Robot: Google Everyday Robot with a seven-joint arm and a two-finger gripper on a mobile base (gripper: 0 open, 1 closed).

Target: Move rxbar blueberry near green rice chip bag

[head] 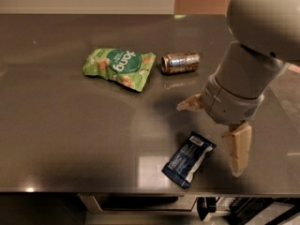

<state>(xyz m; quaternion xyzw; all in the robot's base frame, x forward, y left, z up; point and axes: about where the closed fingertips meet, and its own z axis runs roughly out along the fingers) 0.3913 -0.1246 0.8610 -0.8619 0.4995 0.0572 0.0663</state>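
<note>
My gripper (209, 139) hung just beside the rxbar blueberry (189, 159), fingers spread wide, empty. The bar lay near the table's (56, 139) front edge, well apart from the green rice chip bag (119, 68). I judged this the approach step. Next I needed to lower, possibly rotate, then close.

Light-grey arm (248, 74), end effector (209, 140) at lower right, cream tapered fingers (240, 146)

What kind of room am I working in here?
Probably a kitchen or break room: a steel counter, with a chip bag and can on it. The end effector hangs open beside the snack bar.
</note>
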